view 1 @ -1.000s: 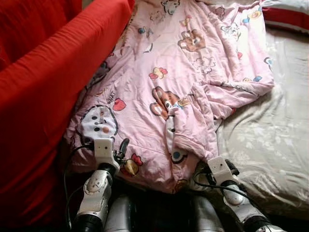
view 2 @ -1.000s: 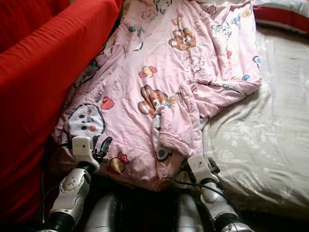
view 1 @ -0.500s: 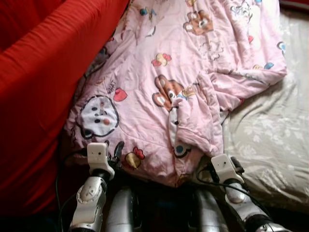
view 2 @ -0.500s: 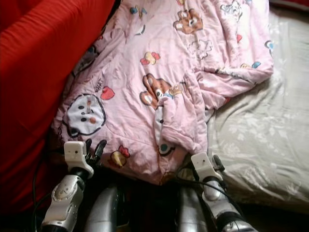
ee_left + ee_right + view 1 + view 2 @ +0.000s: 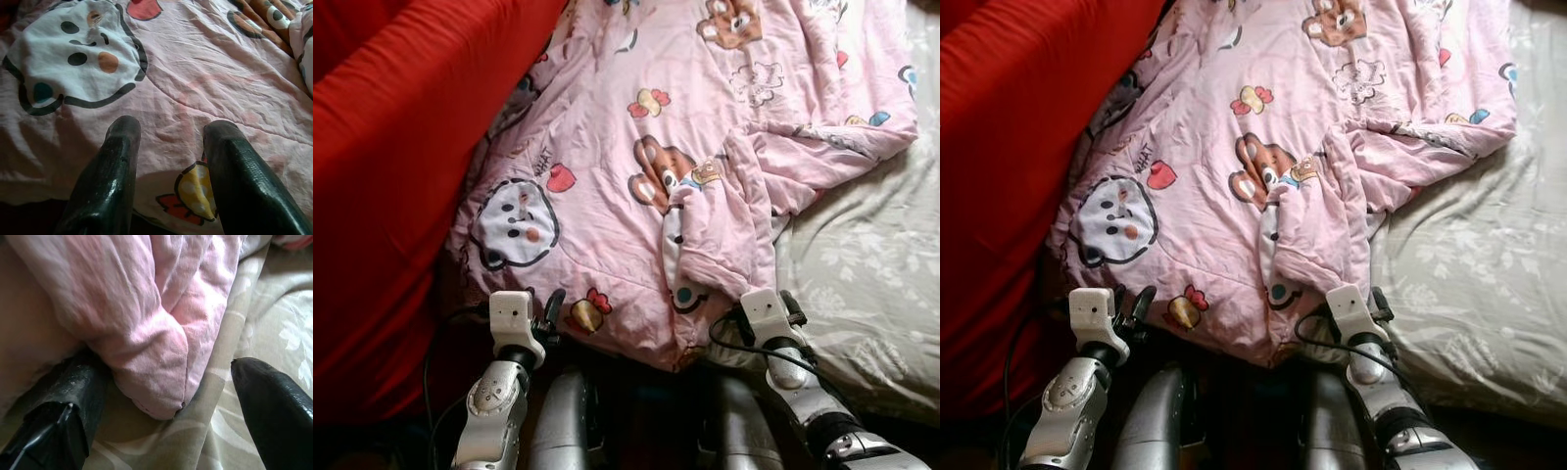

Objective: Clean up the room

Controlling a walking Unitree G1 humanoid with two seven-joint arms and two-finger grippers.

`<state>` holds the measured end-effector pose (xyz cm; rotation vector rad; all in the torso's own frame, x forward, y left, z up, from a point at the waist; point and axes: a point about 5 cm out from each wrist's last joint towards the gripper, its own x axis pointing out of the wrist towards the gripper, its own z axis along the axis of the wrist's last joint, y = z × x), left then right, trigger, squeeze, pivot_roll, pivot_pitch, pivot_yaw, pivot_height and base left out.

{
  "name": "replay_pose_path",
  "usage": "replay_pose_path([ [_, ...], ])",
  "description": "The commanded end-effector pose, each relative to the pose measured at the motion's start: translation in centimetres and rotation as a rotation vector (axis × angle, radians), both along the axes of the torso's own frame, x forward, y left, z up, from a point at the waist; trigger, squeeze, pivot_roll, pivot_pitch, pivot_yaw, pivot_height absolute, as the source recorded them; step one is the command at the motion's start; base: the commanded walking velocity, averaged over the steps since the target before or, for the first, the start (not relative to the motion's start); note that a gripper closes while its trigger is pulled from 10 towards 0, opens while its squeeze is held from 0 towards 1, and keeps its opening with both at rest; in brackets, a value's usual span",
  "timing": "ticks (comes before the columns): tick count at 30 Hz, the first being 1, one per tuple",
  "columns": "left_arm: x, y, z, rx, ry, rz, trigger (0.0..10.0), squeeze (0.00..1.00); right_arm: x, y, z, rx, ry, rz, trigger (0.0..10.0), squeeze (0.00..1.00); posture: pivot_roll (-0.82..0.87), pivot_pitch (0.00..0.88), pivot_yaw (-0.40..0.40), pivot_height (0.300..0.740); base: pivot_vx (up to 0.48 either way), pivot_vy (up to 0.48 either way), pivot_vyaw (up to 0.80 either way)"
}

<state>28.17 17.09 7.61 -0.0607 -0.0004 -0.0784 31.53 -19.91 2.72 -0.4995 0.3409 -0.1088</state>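
A bed w/ a beige floral sheet (image 5: 862, 284) is lying in front of the robot, and a red fabric mass (image 5: 401, 176), maybe a blanket or sofa cover, is running along the side of the pink cartoon-print quilt (image 5: 705, 147) away from the bare sheet. The quilt is sprawling rumpled over the bed, one part folded back on itself near the middle, its near hem hanging at the mattress edge closest to the robot. The left gripper (image 5: 168, 147) is hovering just over that hem beside the white cat-face print (image 5: 73, 54), fingers (image 5: 110, 166) spread apart, holding nothing. The right gripper (image 5: 166, 406) is sitting at the quilt's folded corner (image 5: 146, 362) where it meets the sheet, fingers wide apart, one tucked under the pink fold, the other over the sheet, not pinching yet. Judging by this, a two-handed grab of the hem is coming up. Risks: the right gripper is likely catching sheet along w/ quilt, since both layers are lying between its fingers, so a pull could drag the bedding off; the left might close on a thin single layer and slip; uneven grips would twist the quilt. No containers are in view, so nothing to report there.
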Motion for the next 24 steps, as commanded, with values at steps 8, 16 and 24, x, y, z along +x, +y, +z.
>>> replay_pose_path([
  [8,-1.2,0.5,-1.1,0.007,0.055,0.018,10.0,0.0,-0.9,-1.1,-0.9,0.005,0.03,-0.082,0.0,0.0,0.09,0.392,0.08,0.638,0.0,0.0,0.0],
  [16,-1.5,0.6,-1.2,0.006,0.064,0.022,10.0,0.0,-1.2,-1.4,-1.0,0.01,0.033,-0.097,0.0,0.0,0.09,0.396,0.08,0.638,0.0,0.0,0.0],
  [24,-1.7,1.0,-1.2,0.012,0.071,0.031,10.0,0.0,-1.4,-1.4,-1.3,0.009,0.044,-0.11,0.0,0.0,0.1,0.41,0.084,0.638,0.0,0.0,0.0],
])
